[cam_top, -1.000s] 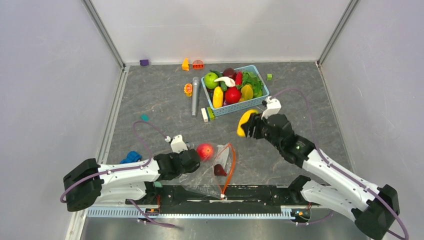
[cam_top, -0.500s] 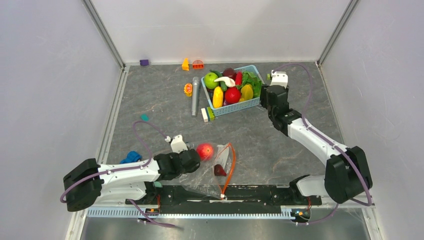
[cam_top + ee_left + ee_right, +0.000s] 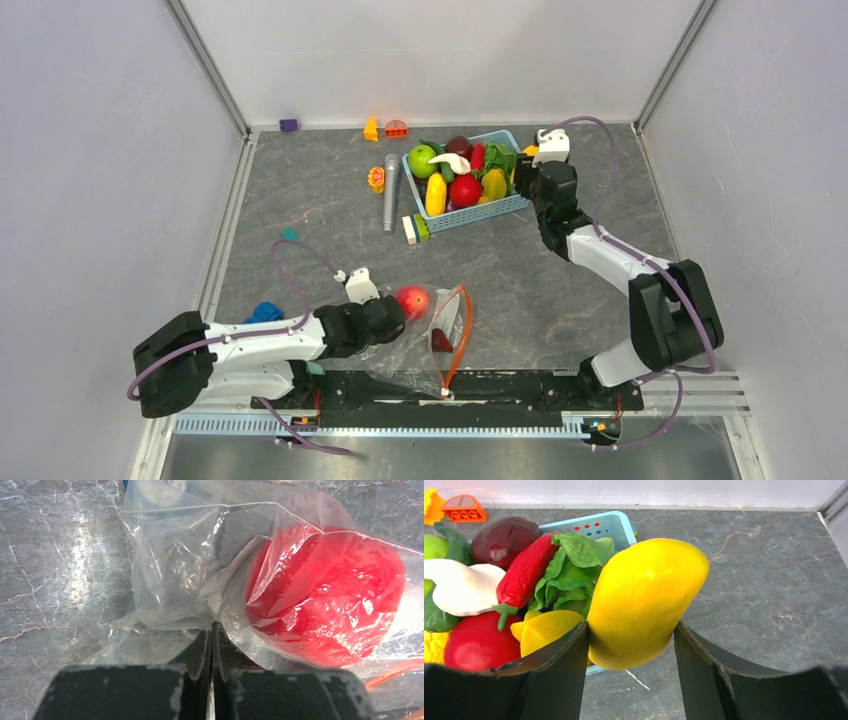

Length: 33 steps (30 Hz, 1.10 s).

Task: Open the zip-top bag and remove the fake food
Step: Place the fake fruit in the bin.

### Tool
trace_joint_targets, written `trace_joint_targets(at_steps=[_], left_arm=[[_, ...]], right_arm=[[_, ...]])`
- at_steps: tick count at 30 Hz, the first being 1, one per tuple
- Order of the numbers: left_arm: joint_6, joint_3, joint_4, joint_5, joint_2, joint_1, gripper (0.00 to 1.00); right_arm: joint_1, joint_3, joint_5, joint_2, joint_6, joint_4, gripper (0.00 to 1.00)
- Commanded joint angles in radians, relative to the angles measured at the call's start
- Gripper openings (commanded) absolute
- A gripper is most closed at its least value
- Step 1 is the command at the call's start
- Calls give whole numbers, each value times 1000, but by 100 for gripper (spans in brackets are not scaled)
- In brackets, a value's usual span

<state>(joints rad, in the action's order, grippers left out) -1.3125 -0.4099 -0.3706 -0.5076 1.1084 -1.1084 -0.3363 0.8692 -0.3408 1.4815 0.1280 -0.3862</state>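
Left gripper (image 3: 212,630): fingers together, pinching a fold of bag (image 3: 170,565) film at the tips. Bag lies crumpled on the table (image 3: 300,200), near edge, centre, just ahead of the arm bases. Orange zip strip (image 3: 462,325) runs down its right side, bowed outward. Inside the bag:
- red fruit (image 3: 330,605), just right of the pinch, pressed against the film;
- maroon piece (image 3: 440,340), nearer the strip, apart from the red fruit.

Right gripper (image 3: 630,630): jaws wide, clamped on a yellow mango (image 3: 644,595), one finger on each flank. Mango is off the table, at the right end of the basket (image 3: 596,525), over its corner. Contact with the rim: cannot tell.

Basket sits far centre of the table, well apart from the bag. Contents seen from the right wrist: lettuce (image 3: 574,565), red chilli (image 3: 526,572), white piece (image 3: 461,595), dark round piece (image 3: 504,537), red ball (image 3: 476,642).

Grey cylinder (image 3: 391,190) lies loose on the table just left of the basket.
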Motion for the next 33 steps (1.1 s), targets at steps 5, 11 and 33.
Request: trace_joint_targets(at_steps=[5,11,33], left_arm=[[-5,-28,-17,-21,40,0,2],[-2,-33,-22,-22,44,3,2],[-3,-27,-30,-22,30,7,2]], right_arm=[[42,31,103,105,-28,-163,40],[50,39,138,150,-19,-157,40],[51,73,176,206,-36,-93,47]])
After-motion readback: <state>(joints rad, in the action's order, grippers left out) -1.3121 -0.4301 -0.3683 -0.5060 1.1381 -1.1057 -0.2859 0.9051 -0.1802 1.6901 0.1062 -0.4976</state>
